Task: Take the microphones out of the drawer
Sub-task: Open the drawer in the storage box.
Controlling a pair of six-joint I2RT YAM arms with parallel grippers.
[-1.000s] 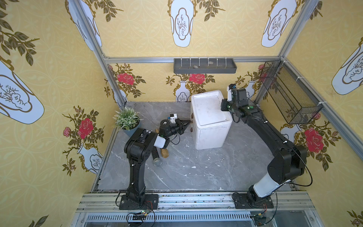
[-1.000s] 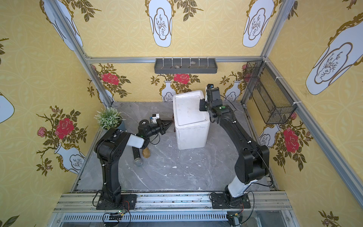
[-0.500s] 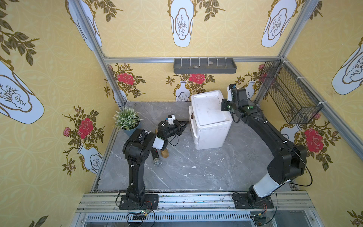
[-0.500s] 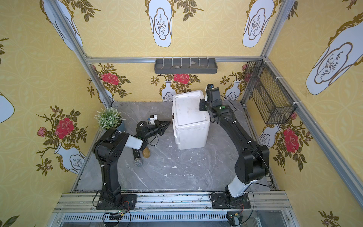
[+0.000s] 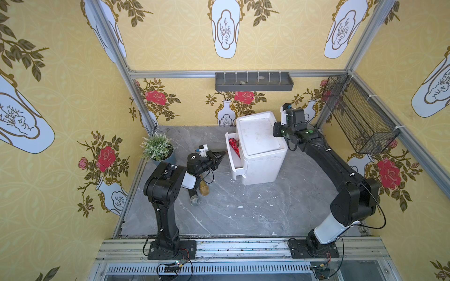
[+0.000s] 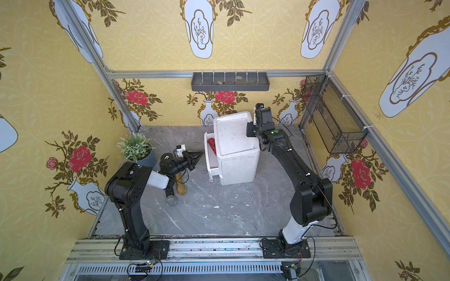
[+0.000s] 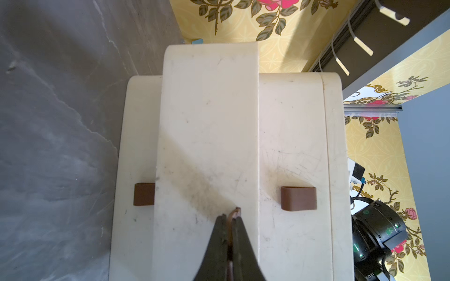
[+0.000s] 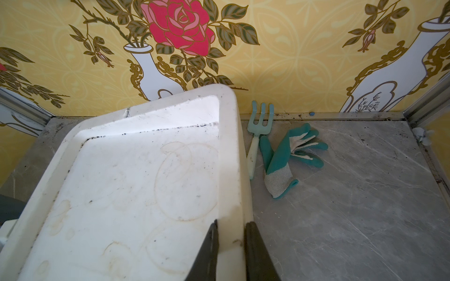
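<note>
Drawer [image 5: 235, 163] has slid further out at the cabinet's [image 5: 258, 136] 9 o'clock; my left gripper [image 7: 230, 219] stays pinched on its brown handle [image 7: 236, 211], right gripper [image 8: 230, 226] clamped on the cabinet rim. Red microphone [image 5: 234, 148] lies exposed inside, untouched. Opening still under way; grab and lift-out remain.

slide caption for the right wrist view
Right gripper clamps the rim of the white drawer unit; teal garden fork and glove lie on the floor beside it.
</note>
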